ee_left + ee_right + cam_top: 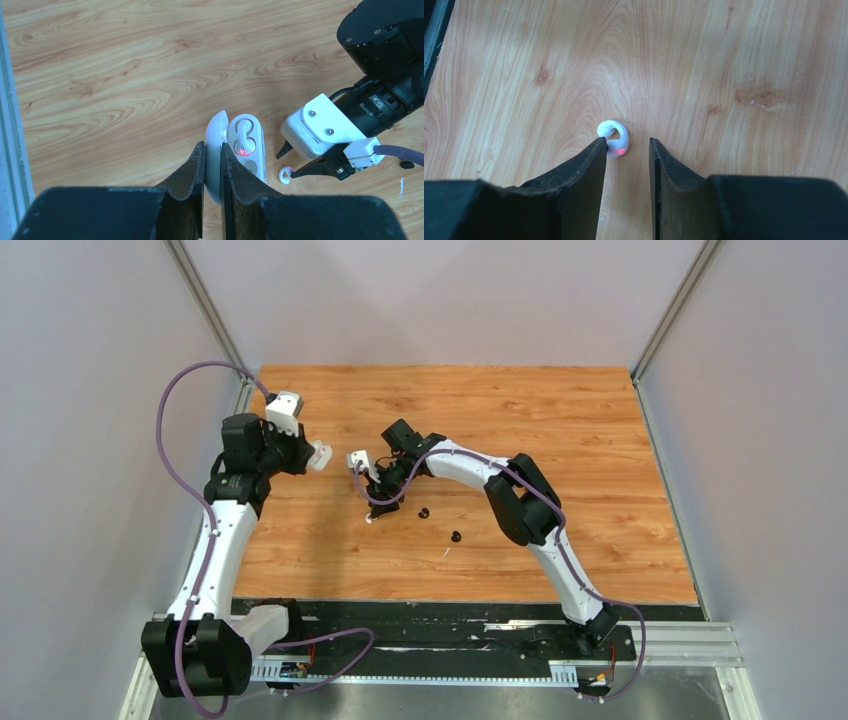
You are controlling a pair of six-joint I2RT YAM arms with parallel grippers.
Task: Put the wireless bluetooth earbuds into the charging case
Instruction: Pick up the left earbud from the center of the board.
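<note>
1. The right tool, its two fingers apart, hangs low over the worktop with a loose white earbud just ahead of its fingertips.
2. The bud is not centred in the gap. It sits toward the left-hand finger in the wrist view and appears to touch that fingertip, though contact cannot be confirmed from this angle.
3. The bud's hooked body slants across the line of the fingers, its red-lit end nearest the tool.
4. The left tool is clamped on the raised lid of the open white charging case and holds it a short way left of the loose bud.
5. One seated earbud already glows red in the case. The pocket beside it looks empty.
6. Two black earbuds lie on the worktop near the right arm, apart from the white bud.
7. The right arm is clearly the nearer one to the loose bud. The likely next step is a small sideways shift to bring the bud between the fingers before closing. If the fingers close from this offset, they could push the bud away instead of gripping it.
</note>
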